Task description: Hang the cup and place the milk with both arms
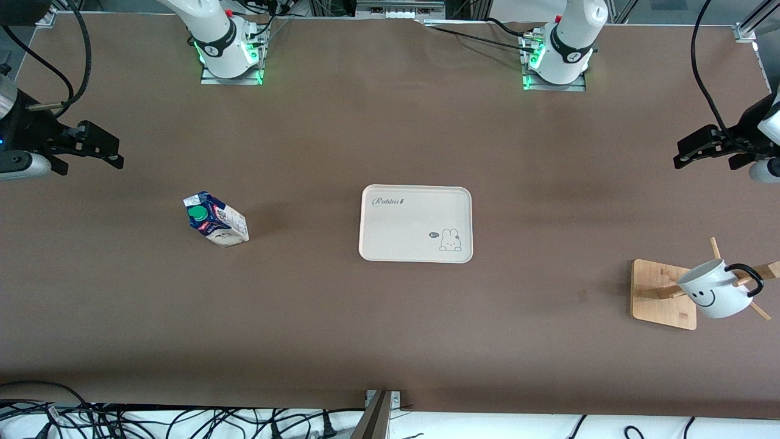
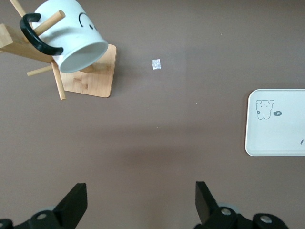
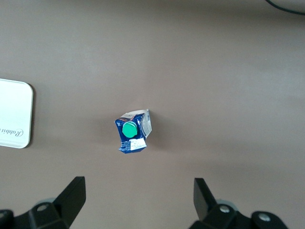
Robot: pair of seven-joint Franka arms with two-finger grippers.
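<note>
The right gripper hangs over the bare table at the right arm's end, fingers spread wide and holding nothing; in the right wrist view the two black fingers stand well apart with the milk on the table between and ahead of them. The milk stands upright on the brown table, green cap up, toward the right arm's end and well apart from the tray. It is untouched, so this half of the job looks not yet begun

The cream tray with the rabbit drawing lies flat at the middle of the table, with nothing on it. I take it to be where the milk belongs, though the pictures alone cannot confirm that

Toward the left arm's end, nearer the front camera than the tray, the wooden rack stands on its square base. The cup already hangs there, tilted with its mouth down and outward, its black handle looped over a peg; the left wrist view shows the peg passing through the handle. The hanging half seems done

The left gripper hovers over bare table at the left arm's end, fingers wide apart and empty, well clear of cup and rack; this arm appears to wait

What is left, by my reading: the right arm grasps the carton and sets it down on the tray
</note>
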